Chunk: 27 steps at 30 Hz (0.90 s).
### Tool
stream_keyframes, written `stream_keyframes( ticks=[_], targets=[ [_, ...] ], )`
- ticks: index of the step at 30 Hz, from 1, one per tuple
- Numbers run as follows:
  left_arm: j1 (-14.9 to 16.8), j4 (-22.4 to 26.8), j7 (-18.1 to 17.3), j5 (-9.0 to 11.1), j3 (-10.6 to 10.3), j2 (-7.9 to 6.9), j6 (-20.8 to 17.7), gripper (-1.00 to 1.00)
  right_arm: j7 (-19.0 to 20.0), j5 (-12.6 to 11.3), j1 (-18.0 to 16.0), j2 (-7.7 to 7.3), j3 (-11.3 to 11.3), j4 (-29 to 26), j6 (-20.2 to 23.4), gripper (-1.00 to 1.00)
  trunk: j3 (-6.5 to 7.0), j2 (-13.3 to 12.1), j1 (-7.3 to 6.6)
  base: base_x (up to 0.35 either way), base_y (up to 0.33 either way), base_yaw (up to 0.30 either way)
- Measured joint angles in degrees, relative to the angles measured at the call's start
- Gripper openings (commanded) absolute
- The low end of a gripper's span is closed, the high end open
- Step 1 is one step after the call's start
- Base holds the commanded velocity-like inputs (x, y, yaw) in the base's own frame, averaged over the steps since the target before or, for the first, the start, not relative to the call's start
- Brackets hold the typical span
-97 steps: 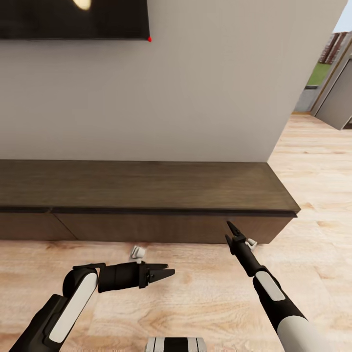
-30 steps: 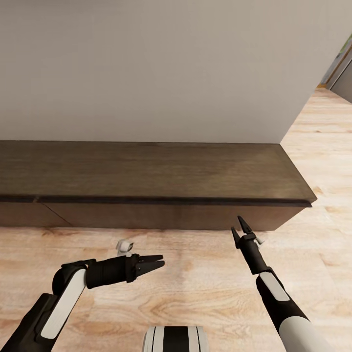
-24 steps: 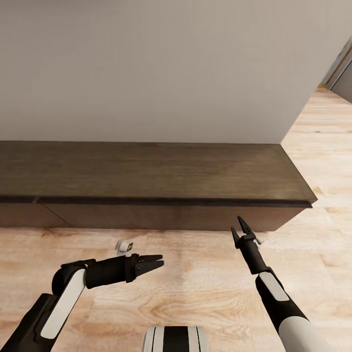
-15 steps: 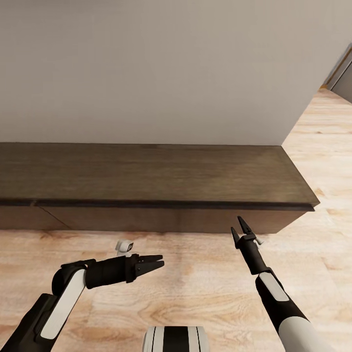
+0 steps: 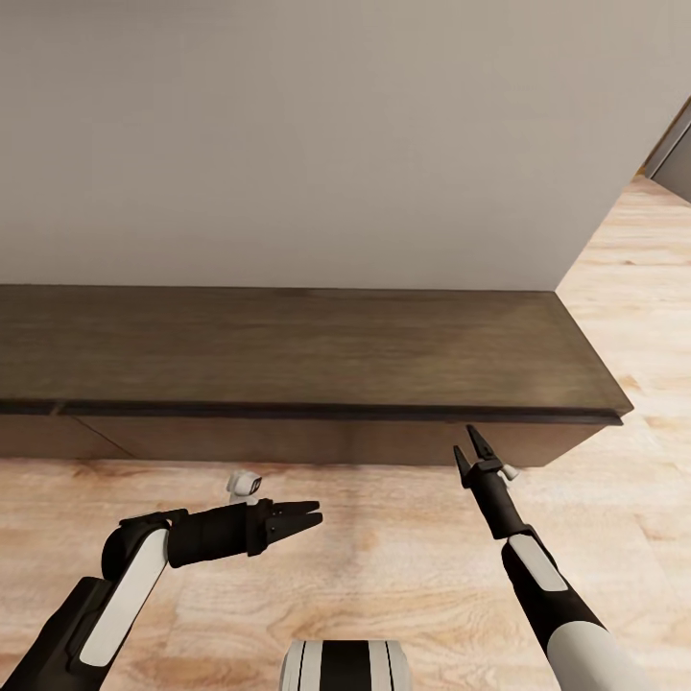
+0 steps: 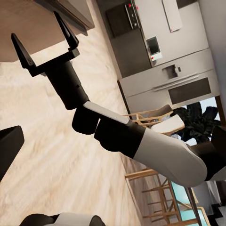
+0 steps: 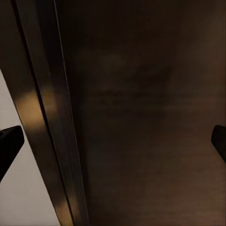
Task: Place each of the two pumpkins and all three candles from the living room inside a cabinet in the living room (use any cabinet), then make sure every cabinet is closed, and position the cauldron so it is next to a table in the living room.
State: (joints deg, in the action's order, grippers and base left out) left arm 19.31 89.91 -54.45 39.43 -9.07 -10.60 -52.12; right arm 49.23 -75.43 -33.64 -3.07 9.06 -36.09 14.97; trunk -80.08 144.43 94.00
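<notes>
The cabinet [image 5: 288,355] stands shut against a grey wall [image 5: 288,144] on light wood floor [image 5: 403,566]; the left gripper [image 5: 305,516] and the right gripper [image 5: 472,451] are both spread, empty.

The cabinet [image 5: 288,350] is dark-brown wood with visible grain, matt, with a faint sheen on top. The floor [image 5: 403,566] at 6 o'clock is pale, lightly glossy wood plank. The wall [image 5: 288,144] at 12 is matt grey-beige, finely textured.

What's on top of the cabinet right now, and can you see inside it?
The cabinet top is bare dark wood, with no pumpkins or candles on it. Both fronts sit shut, so the inside is hidden. The open right gripper hovers close to the right front.
</notes>
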Motion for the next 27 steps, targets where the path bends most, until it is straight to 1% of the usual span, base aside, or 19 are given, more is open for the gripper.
stream_keyframes(
  ticks=[3, 4, 6, 10, 21, 27],
  targets=[
    [0.0, 0.2, 0.0, 0.0, 0.0, 0.0, 0.0, 1.0, 0.2, 0.1, 0.0, 0.0, -0.3, -0.1, 0.1, 1.0, 0.0, 0.0, 0.0, 0.01, -0.001, 0.0],
    [0.0, 0.4, 0.0, 0.0, 0.0, 0.0, 0.0, 1.0, 0.7, 0.1, 0.0, 0.0, -0.5, -0.2, 0.1, 1.0, 0.0, 0.0, 0.0, 0.004, 0.0, 0.0],
    [-0.1, 0.6, -0.1, 0.0, 0.1, 0.0, 0.0, 1.0, 3.1, 0.4, 0.0, 0.0, -0.9, -0.2, 0.1, 1.0, 0.0, 0.0, 0.0, 0.002, 0.0, 0.0],
    [-0.1, 0.7, -0.1, 0.0, 0.1, 0.0, 0.0, 1.0, 5.1, 0.6, 0.0, 0.0, -1.0, -0.2, 0.2, 1.0, 0.0, 0.0, 0.0, 0.001, 0.0, 0.0],
    [-0.2, 0.8, -0.1, 0.0, 0.1, 0.0, 0.0, 1.0, 6.0, 0.6, 0.0, 0.09, -1.4, -0.2, 0.2, 1.0, 0.0, 0.0, 0.0, 0.003, 0.0, 0.0],
    [-0.2, 0.8, -0.1, 0.0, 0.1, 0.0, 0.0, 1.0, 6.1, 0.6, 0.0, 0.09, -1.4, -0.2, 0.2, 1.0, 0.0, 0.0, 0.0, 0.091, 0.0, 0.0]
  ],
)
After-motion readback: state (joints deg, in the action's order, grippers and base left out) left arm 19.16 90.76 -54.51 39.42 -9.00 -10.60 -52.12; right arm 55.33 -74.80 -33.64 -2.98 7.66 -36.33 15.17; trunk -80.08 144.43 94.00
